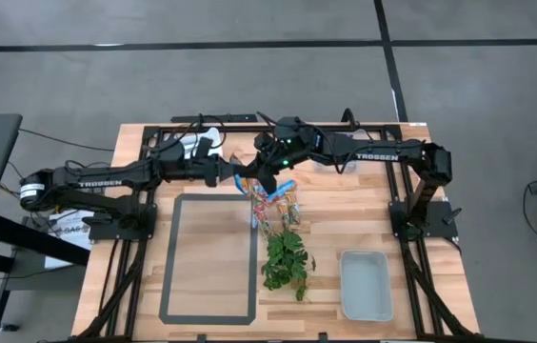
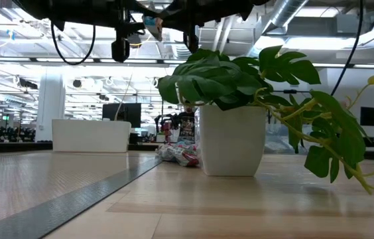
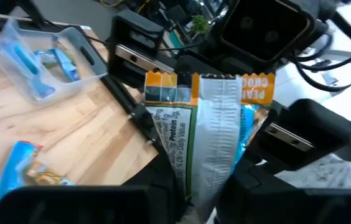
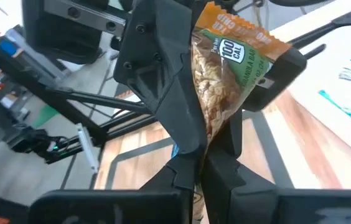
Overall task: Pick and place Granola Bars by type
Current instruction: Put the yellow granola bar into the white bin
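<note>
An orange-topped green granola bar wrapper (image 4: 231, 74) with a silver back (image 3: 216, 137); blue-and-white wrappers in a clear bin (image 3: 35, 59); pale wooden table (image 1: 211, 214) marked by a dark grey rectangle (image 1: 209, 257); green plant (image 1: 286, 259).

Overhead, table-level, two wrist close-ups

Wood table, matt black arms, shiny wrappers.
Table top (image 1: 211, 329) was pale wood planks, smooth, grain showing, with a dull grey tape rectangle (image 1: 168, 257). Arms looked like matt black plastic or metal; left gripper (image 3: 191, 186) and right gripper (image 4: 203, 168) both had matt dark fingers. Granola bar (image 3: 203, 130) had a glossy foil wrapper, crinkled, silvery back seam; second bar (image 4: 225, 81) had a shiny printed wrapper. Clear plastic bin (image 3: 45, 62) looked semi-glossy. Grey tray (image 1: 366, 284) was smooth plastic. White plant pot (image 2: 232, 139) was matt; leaves (image 2: 240, 76) slightly waxy.
</note>
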Robot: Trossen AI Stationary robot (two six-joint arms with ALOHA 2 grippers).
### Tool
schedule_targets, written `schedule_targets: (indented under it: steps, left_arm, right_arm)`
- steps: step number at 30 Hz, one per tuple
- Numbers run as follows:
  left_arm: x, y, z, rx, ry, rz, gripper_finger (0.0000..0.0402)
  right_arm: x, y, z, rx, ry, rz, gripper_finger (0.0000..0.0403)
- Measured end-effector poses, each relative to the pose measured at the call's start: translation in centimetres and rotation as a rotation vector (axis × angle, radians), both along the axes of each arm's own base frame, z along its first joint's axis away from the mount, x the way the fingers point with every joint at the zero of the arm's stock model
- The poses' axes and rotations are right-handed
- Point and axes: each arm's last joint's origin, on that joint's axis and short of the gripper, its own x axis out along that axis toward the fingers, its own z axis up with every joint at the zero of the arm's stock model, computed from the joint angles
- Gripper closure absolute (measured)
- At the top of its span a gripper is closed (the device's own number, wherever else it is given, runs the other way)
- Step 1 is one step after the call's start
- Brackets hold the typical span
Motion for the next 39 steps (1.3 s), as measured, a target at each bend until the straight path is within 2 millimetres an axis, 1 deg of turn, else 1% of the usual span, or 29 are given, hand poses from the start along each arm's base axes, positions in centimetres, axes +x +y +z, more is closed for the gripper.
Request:
schedule_targets:
  steps: [2, 5, 8, 12, 16, 19, 23, 27, 30, 34, 39]
  left_arm:
    - [-0.1, 0.2, -0.2, 0.013, 0.025, 0.015, 0.0353]
    - [-0.2, 0.5, -0.5, 0.032, 0.055, 0.032, 0.0366]
    - [-0.3, 0.9, -0.5, 0.047, 0.062, 0.059, 0.0369]
    - [-0.5, 1.5, -1.1, 0.047, 0.112, 0.121, 0.037]
    - [-1.1, 2.4, -2.3, 0.06, 0.243, 0.225, 0.0373]
    - [-1.8, 3.4, -3.1, 0.084, 0.36, 0.357, 0.0373]
    - [-3.0, 4.8, -3.9, 0.139, 0.501, 0.536, 0.0372]
    - [-4.1, 5.9, -4.3, 0.217, 0.621, 0.695, 0.0372]
    - [-4.8, 6.6, -4.4, 0.28, 0.701, 0.78, 0.0371]
    - [-5.5, 7.1, -4.7, 0.306, 0.769, 0.815, 0.037]
    - [-6.1, 7.2, -5.4, 0.301, 0.877, 0.775, 0.0369]
  right_arm:
    - [0.0, -0.1, -0.1, -0.01, 0.011, -0.027, 0.0384]
    - [0.0, -0.3, -0.3, -0.023, 0.02, -0.051, 0.0355]
    - [-0.1, -0.8, -0.3, -0.034, 0.027, -0.073, 0.0313]
    - [-0.4, -1.7, -0.5, -0.051, 0.056, -0.131, 0.0246]
    - [-0.8, -2.7, -0.9, -0.061, 0.12, -0.213, 0.0186]
    - [-1.3, -3.4, -1.5, -0.036, 0.188, -0.273, 0.0159]
    - [-1.7, -3.9, -2.0, -0.037, 0.255, -0.315, 0.015]
    - [-1.8, -3.9, -2.1, -0.051, 0.276, -0.341, 0.0153]
    - [-1.8, -3.9, -2.1, -0.051, 0.279, -0.343, 0.0157]
    - [-2.0, -3.8, -2.3, -0.05, 0.3, -0.343, 0.0159]
    - [-2.2, -3.7, -2.6, -0.048, 0.336, -0.342, 0.0159]
